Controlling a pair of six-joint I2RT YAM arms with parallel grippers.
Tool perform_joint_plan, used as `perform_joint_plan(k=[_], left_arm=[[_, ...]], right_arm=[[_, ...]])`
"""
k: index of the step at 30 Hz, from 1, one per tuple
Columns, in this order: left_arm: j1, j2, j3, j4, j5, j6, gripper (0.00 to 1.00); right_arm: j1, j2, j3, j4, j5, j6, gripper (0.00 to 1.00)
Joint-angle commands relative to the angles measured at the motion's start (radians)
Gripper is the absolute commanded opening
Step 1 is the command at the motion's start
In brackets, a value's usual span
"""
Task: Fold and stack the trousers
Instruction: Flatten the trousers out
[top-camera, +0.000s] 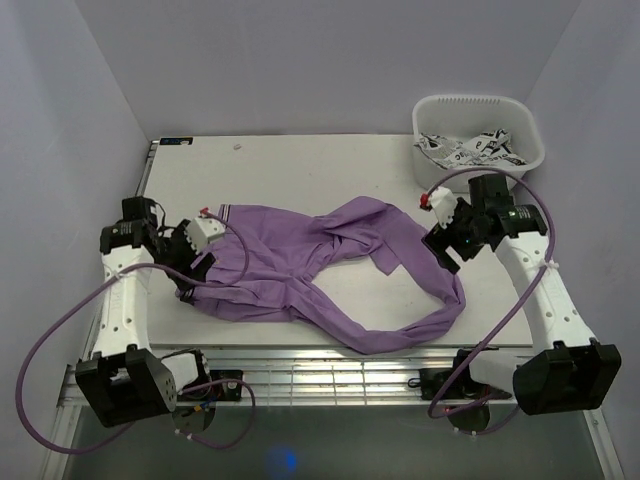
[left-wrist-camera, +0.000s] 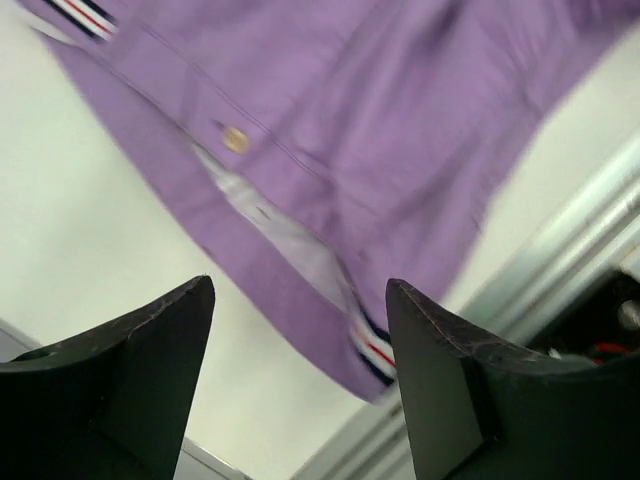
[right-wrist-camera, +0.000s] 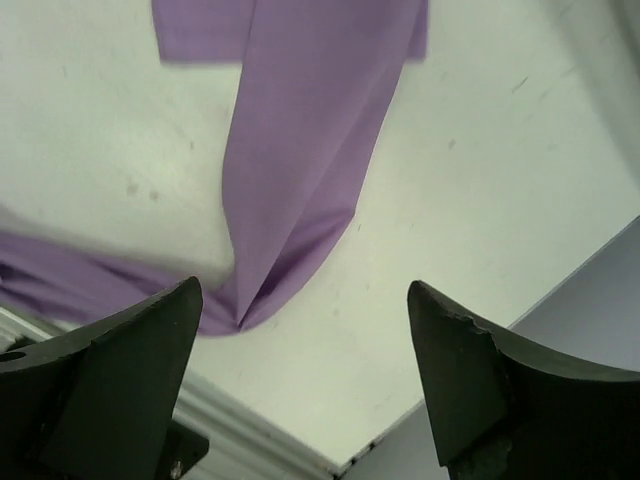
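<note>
The lilac-purple trousers (top-camera: 330, 265) lie loosely spread on the white table, waist to the left and one leg curling round to the right front. My left gripper (top-camera: 193, 268) is open and empty just over the waist end; its view shows the waistband (left-wrist-camera: 300, 150), a small button (left-wrist-camera: 236, 139) and a striped trim tab (left-wrist-camera: 375, 352). My right gripper (top-camera: 443, 250) is open and empty above the right leg, whose fabric (right-wrist-camera: 300, 150) lies below and beyond the fingers.
A white plastic basket (top-camera: 479, 133) holding patterned cloth stands at the back right corner. The table's metal front rail (top-camera: 330, 365) runs along the near edge. Purple cables hang from both arms.
</note>
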Motion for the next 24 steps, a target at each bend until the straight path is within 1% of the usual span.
perform_joint_plan(k=[1, 2, 3, 4, 5, 6, 7, 8, 9, 10, 11, 12, 13, 15, 16, 17, 19, 20, 21, 22, 23, 24], left_arm=[[0.025, 0.107, 0.205, 0.071, 0.207, -0.183, 0.80], [0.031, 0.171, 0.244, 0.084, 0.240, -0.217, 0.80], [0.031, 0.203, 0.303, 0.099, 0.284, -0.257, 0.81], [0.033, 0.239, 0.327, 0.142, 0.303, -0.330, 0.81], [0.031, 0.274, 0.348, 0.163, 0.317, -0.367, 0.81], [0.031, 0.349, 0.365, 0.183, 0.326, -0.406, 0.81], [0.031, 0.386, 0.396, 0.212, 0.330, -0.465, 0.82], [0.033, 0.429, 0.408, 0.225, 0.324, -0.487, 0.84], [0.031, 0.504, 0.420, 0.236, 0.320, -0.512, 0.86], [0.031, 0.535, 0.431, 0.271, 0.289, -0.536, 0.86], [0.031, 0.584, 0.431, 0.291, 0.275, -0.582, 0.86], [0.031, 0.601, 0.428, 0.330, 0.263, -0.599, 0.86], [0.031, 0.616, 0.418, 0.349, 0.246, -0.614, 0.86], [0.028, 0.642, 0.407, 0.401, 0.229, -0.657, 0.84], [0.025, 0.667, 0.399, 0.417, 0.223, -0.671, 0.83], [0.022, 0.682, 0.385, 0.432, 0.199, -0.694, 0.82], [0.004, 0.722, 0.369, 0.473, 0.168, -0.711, 0.81], [-0.002, 0.734, 0.353, 0.490, 0.124, -0.723, 0.81], [-0.010, 0.747, 0.349, 0.513, 0.105, -0.734, 0.80], [-0.024, 0.762, 0.345, 0.522, 0.085, -0.737, 0.78], [-0.029, 0.789, 0.341, 0.532, 0.062, -0.745, 0.76], [-0.032, 0.802, 0.338, 0.547, 0.018, -0.756, 0.72]], right_arm=[[-0.001, 0.092, 0.157, 0.140, -0.152, 0.090, 0.88], [-0.001, 0.159, 0.180, 0.164, -0.216, 0.112, 0.87], [0.002, 0.194, 0.227, 0.215, -0.238, 0.135, 0.86], [0.013, 0.237, 0.252, 0.240, -0.256, 0.192, 0.84], [0.020, 0.323, 0.281, 0.255, -0.295, 0.211, 0.83], [0.031, 0.365, 0.308, 0.269, -0.303, 0.230, 0.82], [0.051, 0.407, 0.363, 0.295, -0.307, 0.259, 0.82], [0.063, 0.484, 0.385, 0.310, -0.309, 0.268, 0.82], [0.076, 0.519, 0.404, 0.326, -0.292, 0.279, 0.82], [0.097, 0.558, 0.454, 0.315, -0.271, 0.279, 0.80], [0.100, 0.624, 0.474, 0.301, -0.235, 0.274, 0.77], [0.102, 0.647, 0.487, 0.289, -0.220, 0.271, 0.74], [0.102, 0.662, 0.470, 0.283, -0.199, 0.270, 0.67], [0.100, 0.656, 0.406, 0.293, -0.123, 0.233, 0.61], [0.097, 0.641, 0.363, 0.306, -0.096, 0.218, 0.56], [0.096, 0.608, 0.270, 0.329, -0.047, 0.187, 0.56], [0.090, 0.575, 0.177, 0.350, 0.008, 0.162, 0.56], [0.085, 0.546, 0.090, 0.368, 0.062, 0.150, 0.56], [0.079, 0.532, 0.047, 0.381, 0.094, 0.120, 0.56], [0.062, 0.517, 0.007, 0.392, 0.119, 0.103, 0.53], [0.048, 0.488, -0.031, 0.401, 0.189, 0.086, 0.49], [0.030, 0.475, -0.093, 0.410, 0.211, 0.049, 0.45]])
